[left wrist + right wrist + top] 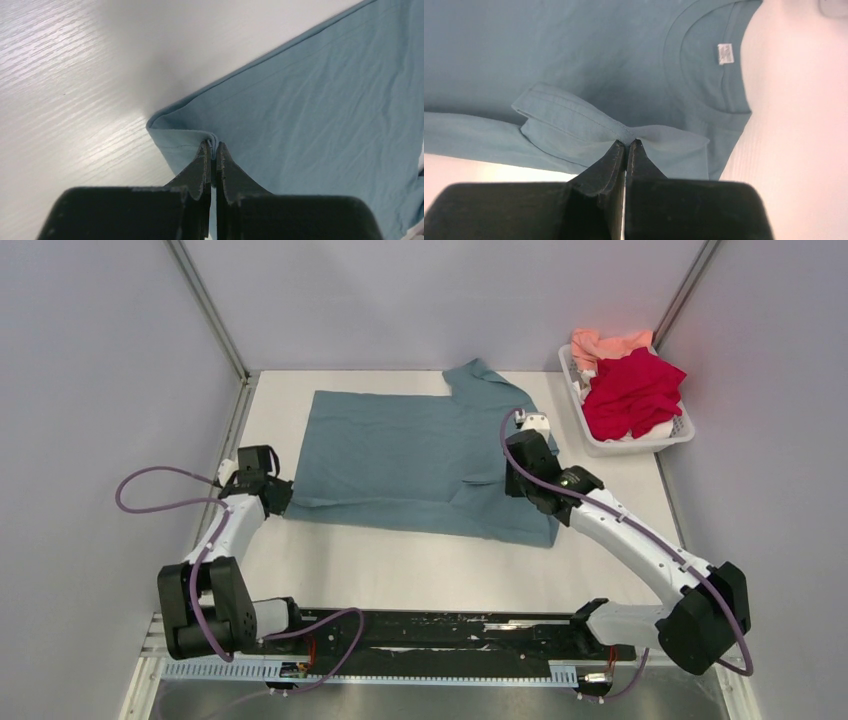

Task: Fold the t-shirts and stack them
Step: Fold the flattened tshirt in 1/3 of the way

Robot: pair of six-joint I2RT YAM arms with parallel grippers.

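L jaws pinch teal tee hem corner, R jaws pinch its sleeve.

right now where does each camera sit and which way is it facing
top external: above and behind the bases, looking down at the teal t-shirt and white basket; both arms show.
left wrist: on the left arm, facing along its left pincer, shut on the shirt's corner.
right wrist: on the right arm, facing along its right pincer, shut on a sleeve; collar and white tag beyond.
shared: all three see the teal t-shirt.
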